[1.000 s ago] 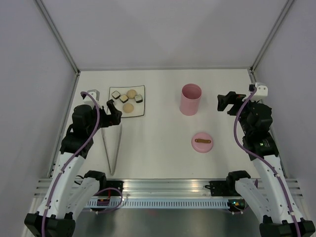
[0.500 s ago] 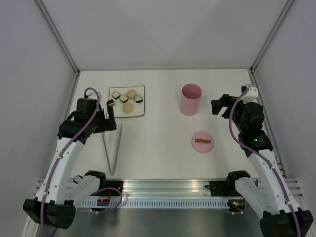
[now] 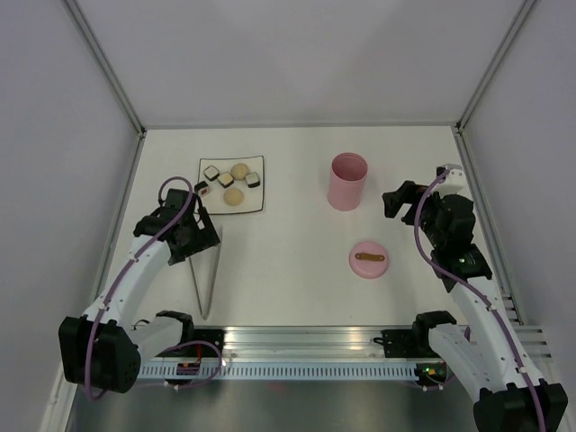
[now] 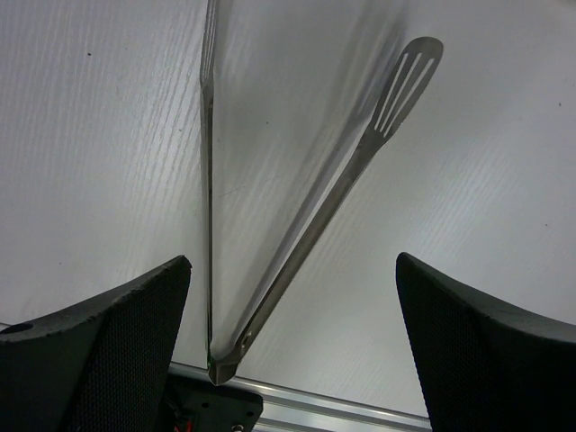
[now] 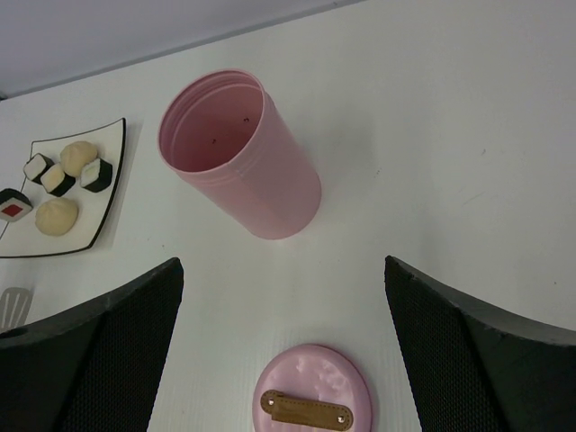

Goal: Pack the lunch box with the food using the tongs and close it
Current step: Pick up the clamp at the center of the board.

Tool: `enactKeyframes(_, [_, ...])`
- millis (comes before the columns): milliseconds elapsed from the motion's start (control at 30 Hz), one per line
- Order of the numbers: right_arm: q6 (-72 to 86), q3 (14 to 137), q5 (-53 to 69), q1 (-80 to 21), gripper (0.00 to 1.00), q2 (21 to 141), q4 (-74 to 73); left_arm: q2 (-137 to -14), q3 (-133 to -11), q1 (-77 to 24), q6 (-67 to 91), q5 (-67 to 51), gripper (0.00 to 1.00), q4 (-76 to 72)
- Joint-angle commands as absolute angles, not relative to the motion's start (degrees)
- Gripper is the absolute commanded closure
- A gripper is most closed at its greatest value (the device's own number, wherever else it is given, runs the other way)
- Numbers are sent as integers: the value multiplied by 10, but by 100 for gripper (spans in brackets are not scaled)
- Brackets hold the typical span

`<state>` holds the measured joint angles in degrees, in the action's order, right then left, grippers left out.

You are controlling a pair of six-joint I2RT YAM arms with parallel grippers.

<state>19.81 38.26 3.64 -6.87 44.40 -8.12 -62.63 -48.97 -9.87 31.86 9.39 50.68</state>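
Pink lunch box (image 3: 348,182) stands upright with its top open, right of centre in the overhead view. Its round lid (image 3: 369,259) lies flat just below it, apart from it, brown handle facing up. The food (image 3: 234,195) is upper left on the square plate (image 3: 255,202): two beige balls and four dark-edged cubes, one with a red centre. The silver tongs (image 4: 314,232) lie flat lower left, V opening toward the plate.

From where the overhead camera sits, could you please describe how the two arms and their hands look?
The left arm and right arm have white curved shells with black joints, and a purple cable runs along each. The left hand and right hand are black, with broad, mesh-textured fingers.
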Motion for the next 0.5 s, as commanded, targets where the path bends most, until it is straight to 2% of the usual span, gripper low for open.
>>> enactKeyframes(0, [223,360,37,-66,2,438,-62,-620,-468,-100,383,123,0,470])
enactKeyframes(300, [275,324,37,-67,2,437,-21,-643,-411,-101,404,81,0,433])
enactKeyframes(467, [286,314,18,-68,2,423,-32,-649,-393,-100,417,96,0,430])
